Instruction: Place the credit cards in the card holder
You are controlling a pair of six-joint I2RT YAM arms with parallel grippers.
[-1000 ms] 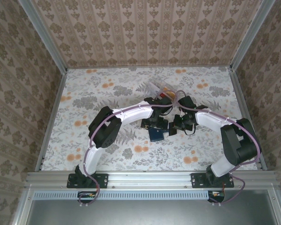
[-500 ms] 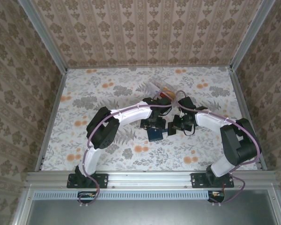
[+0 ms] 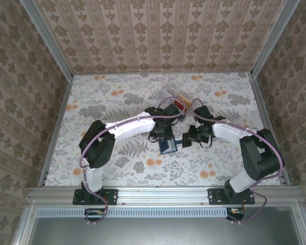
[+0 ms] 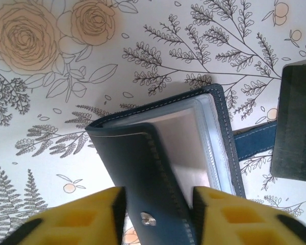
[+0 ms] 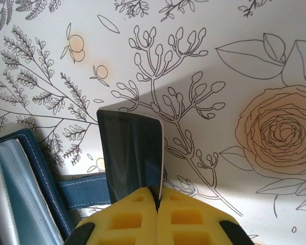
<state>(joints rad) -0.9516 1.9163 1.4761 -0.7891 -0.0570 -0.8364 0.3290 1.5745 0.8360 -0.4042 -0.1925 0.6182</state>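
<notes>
Near the middle of the table [image 3: 92, 102], the card holder [image 4: 163, 153] lies open, its clear sleeves showing and its tab stretched toward the right. Since a second ago the left gripper [image 4: 155, 217] has moved up and now pinches the raised navy flap. Just beside the tab, the right gripper [image 5: 158, 204] clamps a dark grey card [image 5: 132, 153] on edge, so insertion looks next. More credit cards [image 3: 181, 104] wait behind.

A clear plastic box [image 3: 175, 96] sits on the floral tablecloth [image 3: 117, 102], ringed by patterned wallpaper walls [image 3: 158, 35].
</notes>
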